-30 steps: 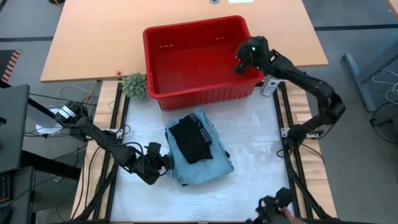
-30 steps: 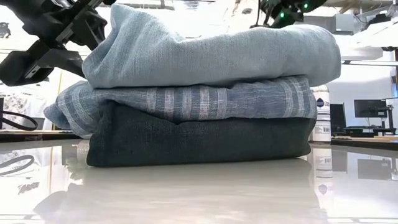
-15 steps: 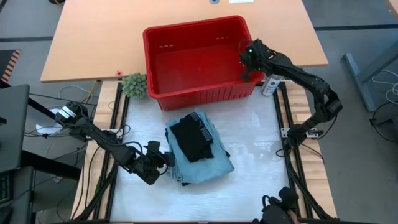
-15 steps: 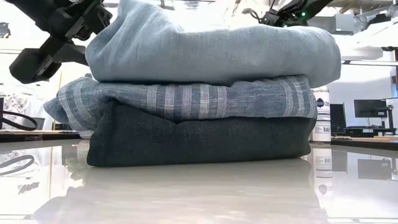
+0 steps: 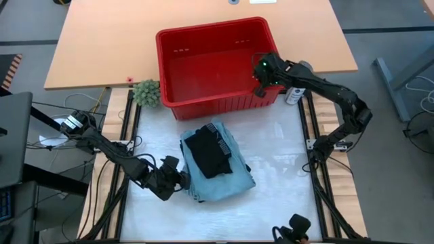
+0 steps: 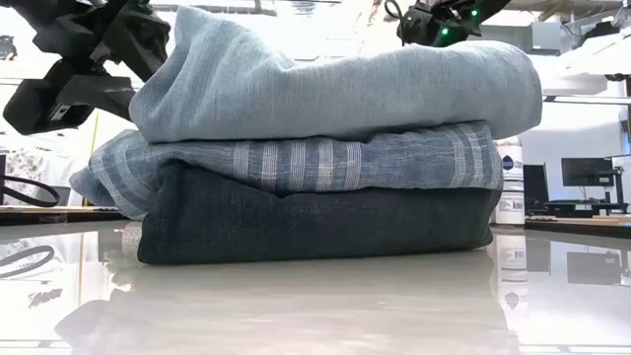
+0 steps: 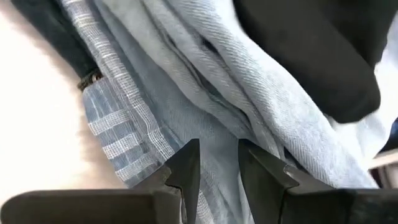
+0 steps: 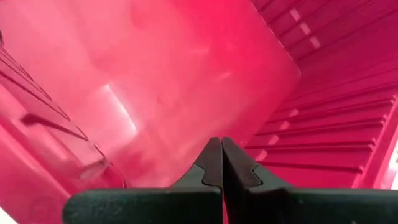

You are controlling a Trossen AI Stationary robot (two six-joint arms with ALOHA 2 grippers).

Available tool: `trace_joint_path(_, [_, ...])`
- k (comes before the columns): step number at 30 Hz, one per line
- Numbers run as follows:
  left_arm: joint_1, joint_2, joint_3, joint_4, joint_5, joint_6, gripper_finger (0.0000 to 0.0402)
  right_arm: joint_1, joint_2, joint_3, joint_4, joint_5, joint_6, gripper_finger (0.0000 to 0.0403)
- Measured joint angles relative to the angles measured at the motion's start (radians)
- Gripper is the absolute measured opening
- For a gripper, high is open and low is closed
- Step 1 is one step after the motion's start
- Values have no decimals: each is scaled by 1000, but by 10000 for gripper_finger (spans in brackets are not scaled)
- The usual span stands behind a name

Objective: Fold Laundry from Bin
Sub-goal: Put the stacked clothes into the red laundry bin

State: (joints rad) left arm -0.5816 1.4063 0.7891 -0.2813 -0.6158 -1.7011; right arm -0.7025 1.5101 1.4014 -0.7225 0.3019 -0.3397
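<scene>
The laundry (image 5: 215, 165) is a folded stack on the white table. From bottom up it is a dark piece (image 6: 315, 222), a blue-grey striped cloth (image 6: 296, 160) and a light blue piece (image 6: 335, 84), with a black piece (image 5: 207, 152) on top. My left gripper (image 5: 178, 180) is at the stack's left edge, its fingers a narrow gap apart (image 7: 217, 171). The red bin (image 5: 215, 64) stands at the far side with no cloth showing in it. My right gripper (image 5: 260, 76) is shut above the bin near its front right corner, its fingertips over the bin's floor (image 8: 186, 81). My left gripper comes slanting down from the table's left, and its fingertips (image 7: 186, 165) lie against the folded edges of the striped and light blue cloth (image 7: 217, 134) at the stack's left side. I cannot tell whether any cloth sits between the fingers. The stack rests flat on the table.
A small green plant (image 5: 146, 91) stands left of the bin and a white bottle (image 5: 294, 95) stands right of it. A wooden table (image 5: 102, 47) lies beyond. The white table surface (image 5: 285, 169) to the right of the stack is bare.
My right gripper has gone from the bin's right rim toward the table's near edge, down over the bin, staying shut. My left gripper has stayed at the stack's left edge. The light blue piece's left end rose a little and settled back.
</scene>
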Motion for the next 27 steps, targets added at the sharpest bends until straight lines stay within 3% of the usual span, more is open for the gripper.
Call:
trace_joint_path(5, [1, 0, 0, 17, 16, 104, 100, 15, 0, 0, -2, -10, -2, 25])
trace_joint_path(11, [1, 0, 0, 34, 191, 191, 149, 16, -5, 0, -11, -12, -18, 23])
trace_joint_path(16, [-9, -1, 0, -91, 303, 92, 177, 13, -29, 0, 6, -12, -78, 23])
trace_joint_path(21, [-24, -36, 0, -213, 227, 15, 178, -6, -47, 0, -7, -14, -85, 23])
trace_joint_path(27, [-24, -162, 0, -376, 20, -47, 178, -22, -85, 0, -14, -14, -111, 23])
